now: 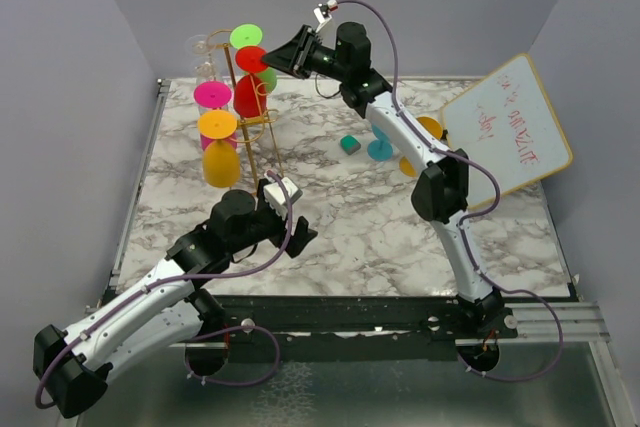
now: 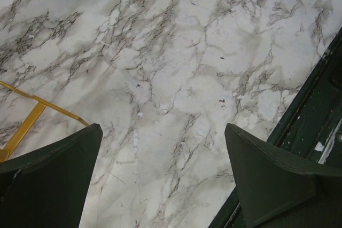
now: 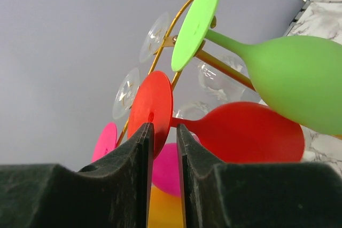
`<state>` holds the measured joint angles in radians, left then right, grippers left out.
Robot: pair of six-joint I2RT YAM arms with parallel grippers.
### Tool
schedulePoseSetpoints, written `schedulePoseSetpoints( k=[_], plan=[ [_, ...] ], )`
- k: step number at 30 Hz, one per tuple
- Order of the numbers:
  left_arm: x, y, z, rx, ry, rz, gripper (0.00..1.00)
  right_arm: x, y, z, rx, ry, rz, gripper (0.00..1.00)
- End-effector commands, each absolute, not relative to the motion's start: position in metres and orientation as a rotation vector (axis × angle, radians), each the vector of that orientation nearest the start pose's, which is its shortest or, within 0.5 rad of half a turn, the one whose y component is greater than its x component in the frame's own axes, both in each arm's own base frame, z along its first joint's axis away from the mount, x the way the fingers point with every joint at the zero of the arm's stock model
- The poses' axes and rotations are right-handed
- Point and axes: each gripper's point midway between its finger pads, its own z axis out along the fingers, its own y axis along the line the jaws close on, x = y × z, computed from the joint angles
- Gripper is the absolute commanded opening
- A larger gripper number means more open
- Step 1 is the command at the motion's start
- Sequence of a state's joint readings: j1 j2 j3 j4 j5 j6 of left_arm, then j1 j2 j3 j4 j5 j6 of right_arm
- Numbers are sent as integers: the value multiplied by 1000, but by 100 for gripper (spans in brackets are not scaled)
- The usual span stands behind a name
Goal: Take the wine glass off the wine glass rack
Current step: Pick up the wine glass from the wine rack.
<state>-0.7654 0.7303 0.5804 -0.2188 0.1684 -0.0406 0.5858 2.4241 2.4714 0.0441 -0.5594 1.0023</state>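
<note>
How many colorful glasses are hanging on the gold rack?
4: green glass on top, red glass under it, pink glass on the left, orange glass lowest. Some clear glasses hang behind; more may be hidden.

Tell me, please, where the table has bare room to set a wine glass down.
The widest bare marble lies centre-front, between the left gripper and the right arm. A smaller patch lies front-left, between the wine glass rack and the left arm. Crowded: the rack's hanging glasses, and around the teal block, blue glass foot and whiteboard.
</note>
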Motion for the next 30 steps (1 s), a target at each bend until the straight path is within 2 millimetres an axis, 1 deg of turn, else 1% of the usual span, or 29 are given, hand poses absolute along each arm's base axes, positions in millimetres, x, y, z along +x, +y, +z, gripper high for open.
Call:
schedulePoseSetpoints(
  k=[1,12,17,27,30],
  plan=[
    [187,-223,183,815,1821,-704,99,476,465,387,-158,1690,1637,28],
    [185,-226,181,824,1828,-722,99,470,458,407,-133,1676,1636,15],
    [185,-226,180,825,1832,-724,99,469,455,412,-126,1673,1631,5],
    [185,-227,178,825,1837,-727,99,470,448,422,-83,1660,1607,4],
    [184,-227,178,828,1837,-730,99,472,445,416,-54,1692,1592,1]
  ],
)
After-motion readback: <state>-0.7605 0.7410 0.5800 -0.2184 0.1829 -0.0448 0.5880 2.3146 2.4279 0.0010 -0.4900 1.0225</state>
